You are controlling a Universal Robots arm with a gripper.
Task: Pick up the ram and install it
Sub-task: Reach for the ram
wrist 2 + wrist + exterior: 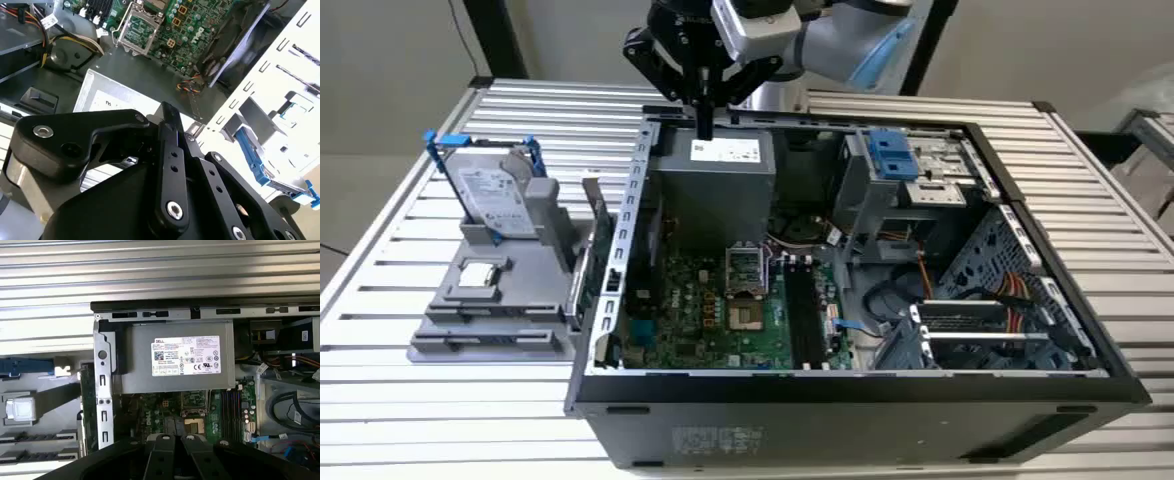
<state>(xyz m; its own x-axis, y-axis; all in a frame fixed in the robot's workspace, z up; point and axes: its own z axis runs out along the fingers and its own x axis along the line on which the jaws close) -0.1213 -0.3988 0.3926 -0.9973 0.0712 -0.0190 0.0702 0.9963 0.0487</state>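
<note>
The arm (817,40) above the gripper (704,128) is silver-grey with a pale blue joint cap (881,55). The gripper is matte black, with broad rounded link plates (75,145), narrow bars (172,170) dotted with small holes, and bright silver pins (174,210) at the pivots.

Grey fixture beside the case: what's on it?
Hard drive standing upright, processor chip lying flat, expansion card on edge by the case wall. The drive hides the fixture behind it.

Exterior view looking down on whole open computer case (854,420). Both wrist views looking from closer above, sharing power supply (175,357) and motherboard (185,30).
</note>
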